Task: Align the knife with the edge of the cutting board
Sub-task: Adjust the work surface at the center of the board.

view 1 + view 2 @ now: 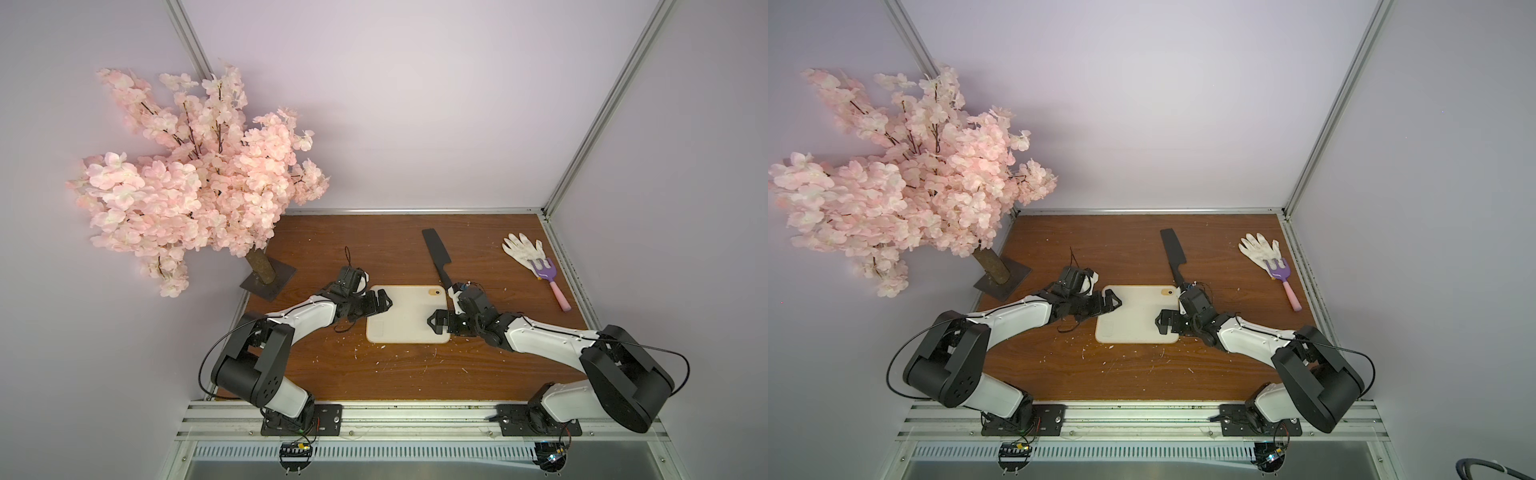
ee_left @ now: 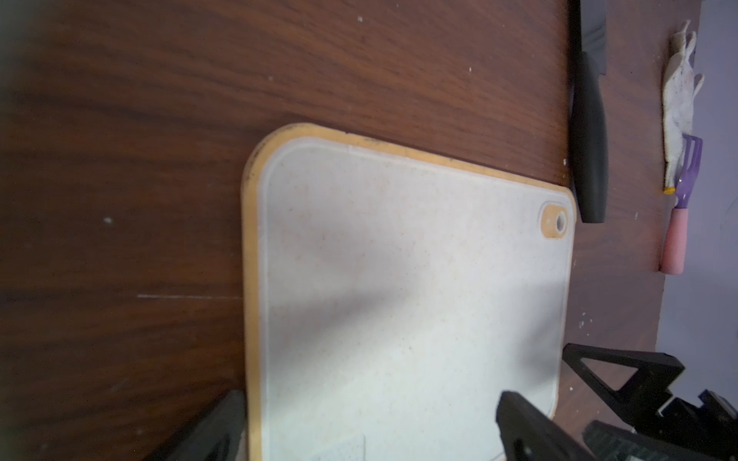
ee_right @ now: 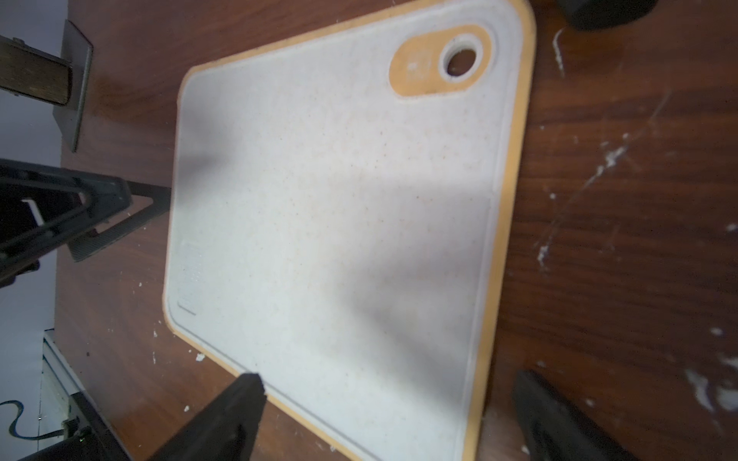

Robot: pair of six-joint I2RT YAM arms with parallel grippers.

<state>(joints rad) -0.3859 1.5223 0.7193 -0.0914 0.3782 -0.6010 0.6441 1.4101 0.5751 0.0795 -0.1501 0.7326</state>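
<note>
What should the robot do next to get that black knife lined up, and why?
Probably swing the right end effector back toward the handle of the knife and close on it. Its jaws stand open and empty at the right edge of the cutting board, while the knife lies slanted beyond the board's far right corner, its handle end nearest, not yet along any edge.

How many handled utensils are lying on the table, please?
2. The knife lies beyond the cutting board's holed corner, handle toward it; the purple fork lies farther right, tines overlapping the white glove. The blossom tree might hide more.
</note>
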